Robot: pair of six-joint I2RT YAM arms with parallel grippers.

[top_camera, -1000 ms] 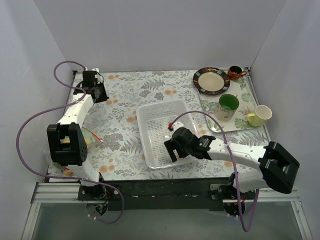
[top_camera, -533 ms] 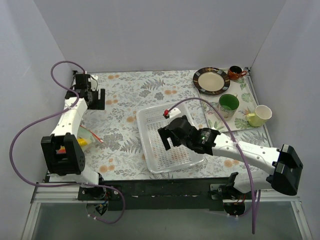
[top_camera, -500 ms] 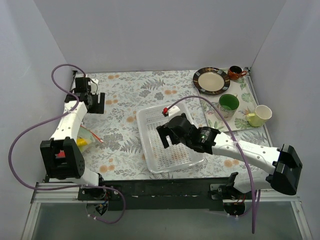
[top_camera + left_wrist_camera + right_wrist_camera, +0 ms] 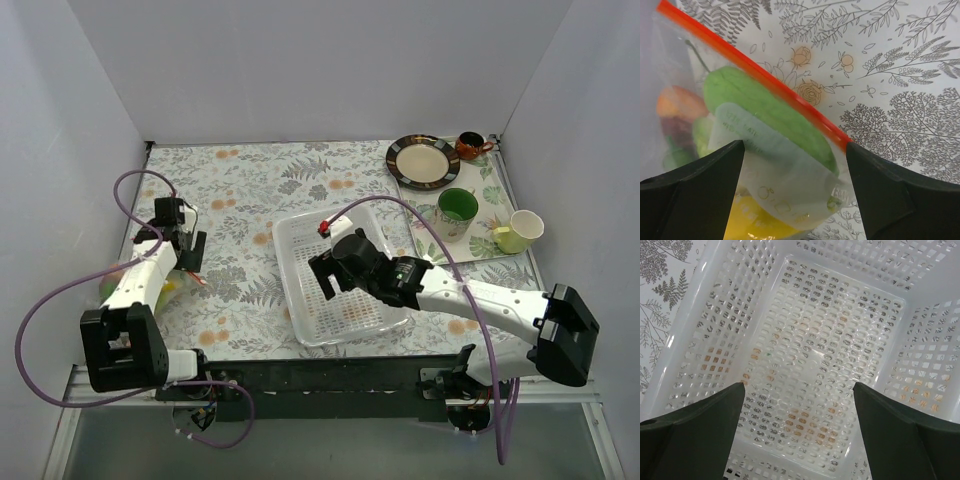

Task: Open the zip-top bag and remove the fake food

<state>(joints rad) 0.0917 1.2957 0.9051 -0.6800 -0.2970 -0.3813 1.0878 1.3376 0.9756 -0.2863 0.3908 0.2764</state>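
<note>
Top cam: zip-top bag lies well left of the tray, mostly hidden under the L arm. L wrist cam shows what that hides. The bag is clear crinkly film w/ an orange-red zip strip. Fake food is inside: a smooth green cucumber, a yellow piece and an orange piece, blurred behind the plastic.

L gripper is spread wide over the bag's mouth corner, holding nothing. R gripper is also wide and empty, over the tray. R wrist cam shows the tray's white perforated floor and walls.

Vs 1 s ago: L gripper has come down from far behind-left of the tray to the bag. R gripper has shifted from the tray's near edge to further in.
</note>
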